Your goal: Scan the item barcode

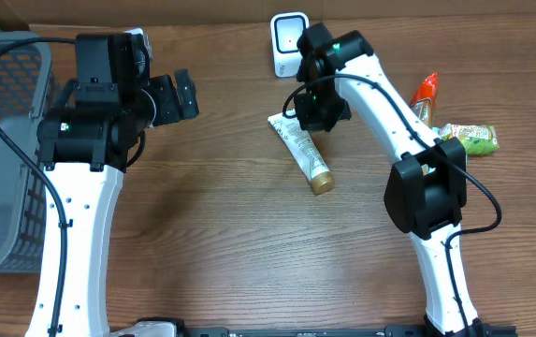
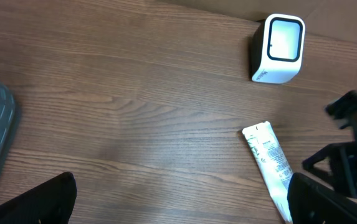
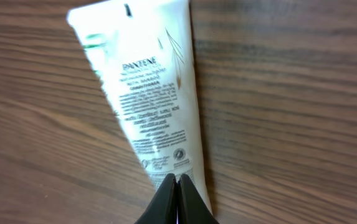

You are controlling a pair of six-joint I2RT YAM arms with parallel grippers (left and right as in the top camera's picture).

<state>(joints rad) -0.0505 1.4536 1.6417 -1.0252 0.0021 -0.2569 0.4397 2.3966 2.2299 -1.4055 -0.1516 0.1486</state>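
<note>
tube (image 3: 153, 93), centre frame, looks light, soft, slick; take it across its flat crimped end; right gripper (image 3: 177, 186) closed, empty, over it; left gripper (image 2: 181, 202) wide, empty

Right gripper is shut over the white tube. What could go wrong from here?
1. On the right gripper, the fingertips meet with nothing visibly between them while the tube lies flat on the table, so a lift may come up empty.
2. No barcode shows on the tube's upward face; it may need turning before the scanner can read it.
</note>
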